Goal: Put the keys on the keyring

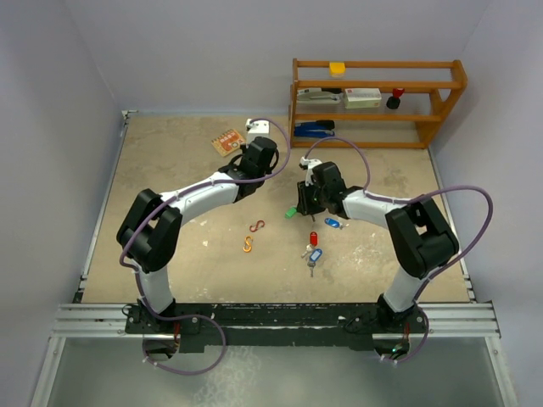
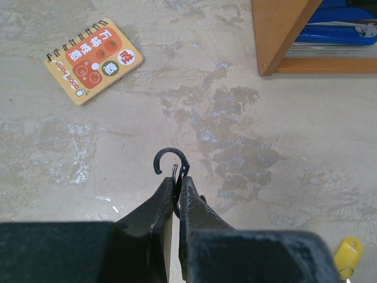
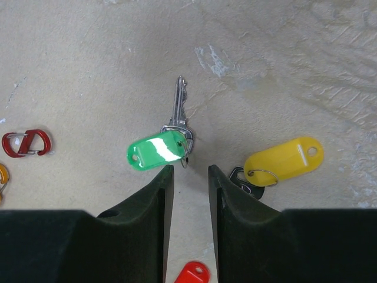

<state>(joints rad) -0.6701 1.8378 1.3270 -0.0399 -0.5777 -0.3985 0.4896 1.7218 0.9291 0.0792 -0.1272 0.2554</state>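
So that a key can presumably be threaded on, the black keyring (image 2: 170, 150) is clamped in the left claw (image 2: 178, 180) beside the shelf (image 2: 283, 35); farther from the shelf, the right claw (image 3: 189, 171) is spread over the green-tagged key (image 3: 158, 151).

keys (image 1: 314, 253) right of clips (image 1: 248, 245) | notebook (image 1: 227, 142) left of shelf (image 1: 377, 102)

Only the upper hook of the black keyring (image 2: 171, 160) shows; the rest is hidden between the left gripper's (image 2: 178, 180) pinched fingers. Frame edges cut off a yellow tag (image 2: 347, 254) at near right, a red tag (image 3: 193, 274) and an orange clip (image 3: 2, 175).
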